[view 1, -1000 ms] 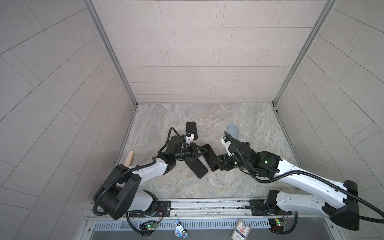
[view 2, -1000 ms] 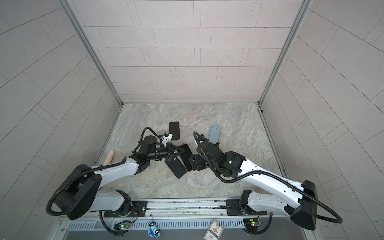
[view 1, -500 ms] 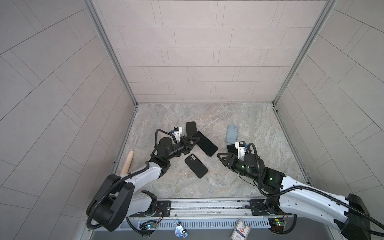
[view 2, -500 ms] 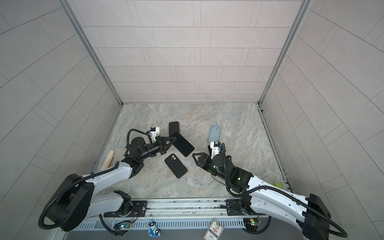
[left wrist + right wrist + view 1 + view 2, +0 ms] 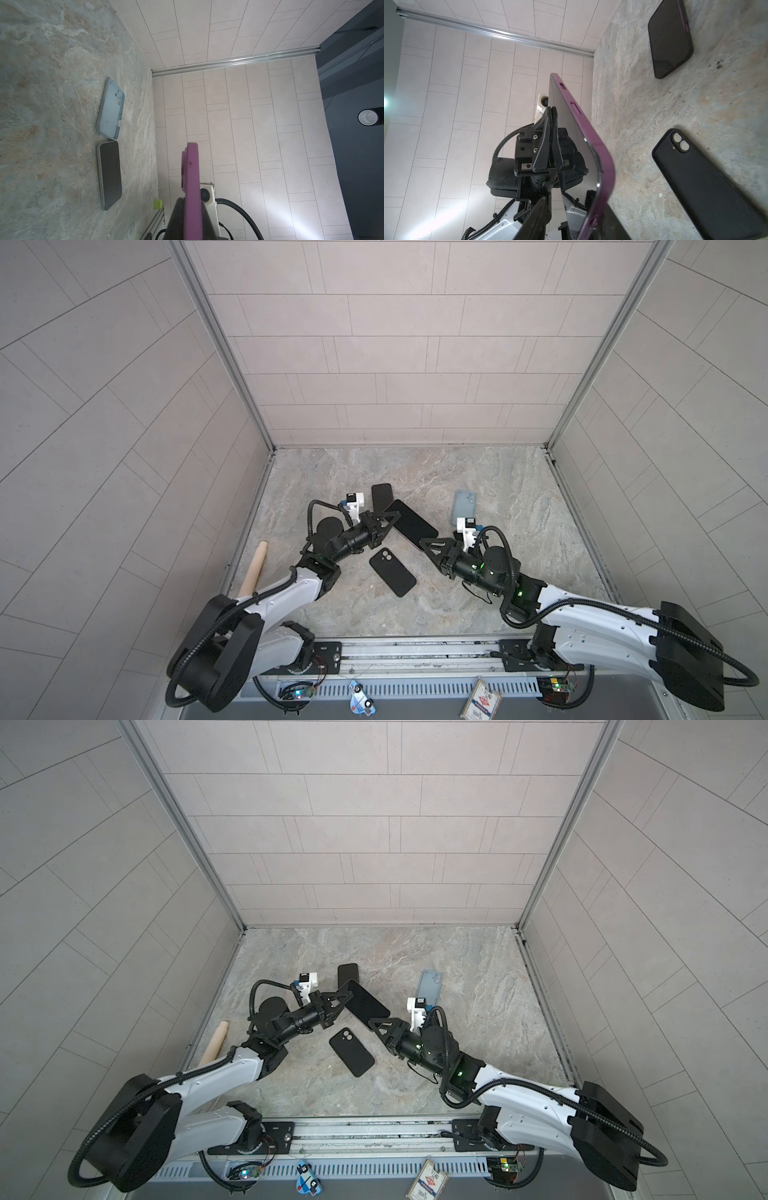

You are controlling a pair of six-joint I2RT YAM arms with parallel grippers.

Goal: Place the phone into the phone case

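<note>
Squareness matters: left jaws are clamped on the phone (image 5: 409, 524), held off the worktop (image 5: 478, 593) in its purple case (image 5: 600, 166), so right jaws, apart around its free end, should press the seemingly unseated corner home.

Robot lab cell: tiled walls (image 5: 374, 344)

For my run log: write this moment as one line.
left gripper: shut on dark phone in purple rubber case, off table | right gripper: at its other end, grip unclear | black matte case: on table
</note>
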